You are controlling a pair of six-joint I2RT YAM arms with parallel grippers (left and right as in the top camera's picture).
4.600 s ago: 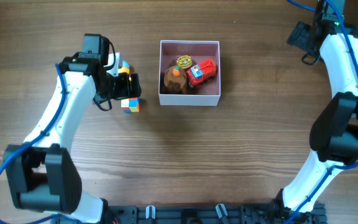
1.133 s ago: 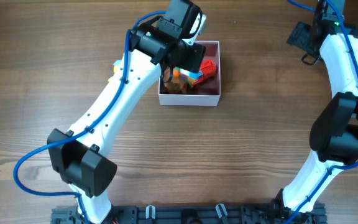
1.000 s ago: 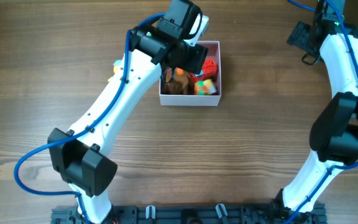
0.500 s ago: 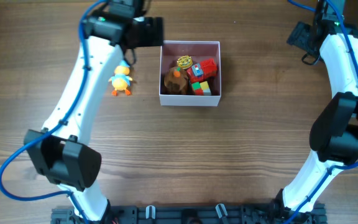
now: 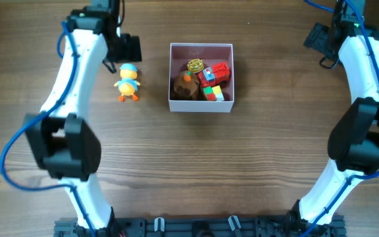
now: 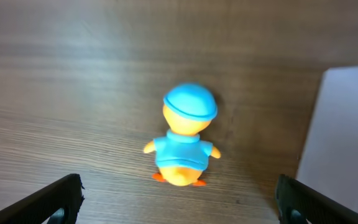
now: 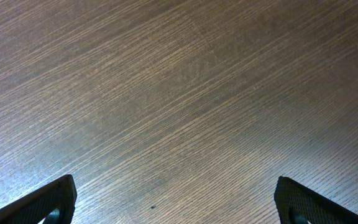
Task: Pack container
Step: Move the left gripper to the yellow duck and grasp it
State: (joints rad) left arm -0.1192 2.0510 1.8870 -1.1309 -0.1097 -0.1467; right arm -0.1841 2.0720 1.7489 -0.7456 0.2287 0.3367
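Note:
The container [image 5: 201, 104], a square white-walled box with a pink inside, sits at the table's upper middle. It holds a brown plush, a round yellow toy, a red truck and a colourful cube. A yellow duck toy with a blue cap [image 5: 128, 82] stands on the table left of the box. It also shows in the left wrist view [image 6: 184, 134], with the box wall [image 6: 347, 143] at right. My left gripper [image 5: 125, 48] is open and empty, above and just beyond the duck; its fingertips [image 6: 61, 198] are still well above it. My right gripper [image 5: 321, 38] is open and empty at the far right.
Bare wood table all round. The right wrist view shows only wood grain between the open fingers [image 7: 51, 200].
My left gripper carried the colourful cube from the table into the box, let it go, then swung back left to a spot over the duck. The right arm has not moved.

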